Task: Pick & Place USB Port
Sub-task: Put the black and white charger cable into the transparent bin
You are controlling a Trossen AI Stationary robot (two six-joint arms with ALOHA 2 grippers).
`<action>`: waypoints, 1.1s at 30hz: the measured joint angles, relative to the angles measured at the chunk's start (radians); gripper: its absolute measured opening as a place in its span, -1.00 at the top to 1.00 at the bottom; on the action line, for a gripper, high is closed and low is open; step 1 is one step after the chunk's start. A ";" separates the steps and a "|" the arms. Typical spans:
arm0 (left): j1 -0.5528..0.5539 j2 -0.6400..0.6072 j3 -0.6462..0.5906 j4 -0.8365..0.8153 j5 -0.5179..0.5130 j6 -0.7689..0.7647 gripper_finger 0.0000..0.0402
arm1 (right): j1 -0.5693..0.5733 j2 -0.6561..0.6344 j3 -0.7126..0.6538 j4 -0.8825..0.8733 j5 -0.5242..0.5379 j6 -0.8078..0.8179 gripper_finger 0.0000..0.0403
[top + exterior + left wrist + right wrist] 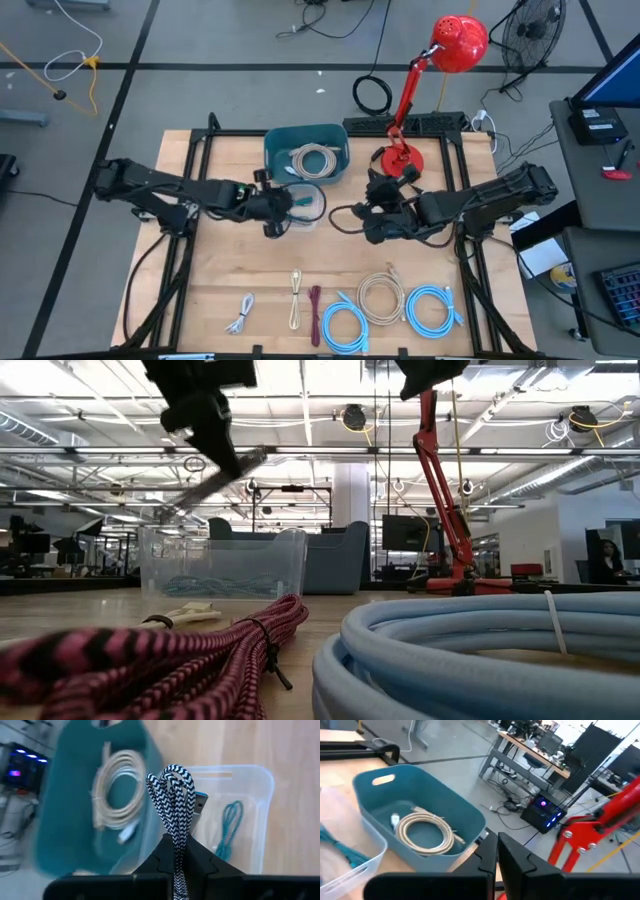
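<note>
Behind the wooden counter (210, 300), an open workshop with ceiling trusses and desks is showing. Over the clear bin (252, 810), beside the teal bin (75, 820), the left hand (177, 857) is pinching a black-and-white braided USB cable (175, 800), its loop and blue-tipped plug sticking out beyond the fingertips. The cable's long axis is running straight out from that hand, with the clear bin, holding a teal cable (227, 827), lying just beyond and below it; a release there looks like the coming move. The right hand (375, 215) is waiting farther off near the red lamp (440, 60), its fingers close together and empty. No readable writing or brand is showing anywhere.
</note>
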 joint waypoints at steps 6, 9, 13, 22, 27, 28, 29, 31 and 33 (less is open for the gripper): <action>0.022 0.080 -0.011 0.085 0.045 0.072 0.94 | -0.019 -0.049 -0.054 0.029 -0.003 0.014 0.96; 0.031 0.113 -0.011 0.119 0.075 0.092 0.94 | -0.019 -0.057 -0.070 0.042 -0.008 0.012 0.96; 0.046 0.155 -0.010 0.164 0.132 0.095 0.94 | -0.023 -0.060 -0.076 0.051 -0.010 -0.001 0.96; 0.063 0.256 -0.010 0.152 0.147 0.118 0.93 | -0.025 -0.061 -0.076 0.072 -0.030 -0.019 0.96; 0.090 0.285 -0.009 0.166 0.147 0.146 0.94 | -0.025 -0.061 -0.076 0.101 -0.031 -0.043 0.96; 0.096 0.285 -0.009 0.172 0.148 0.151 0.94 | -0.025 -0.061 -0.076 0.105 -0.031 -0.048 0.96; 0.102 0.284 -0.009 0.175 0.148 0.155 0.94 | -0.025 -0.061 -0.076 0.110 -0.032 -0.054 0.96; 0.115 0.284 -0.009 0.174 0.149 0.155 0.94 | -0.025 -0.061 -0.076 0.114 -0.031 -0.063 0.96; 0.126 0.284 -0.009 0.174 0.175 0.157 0.94 | -0.025 -0.061 -0.076 0.112 -0.032 -0.064 0.96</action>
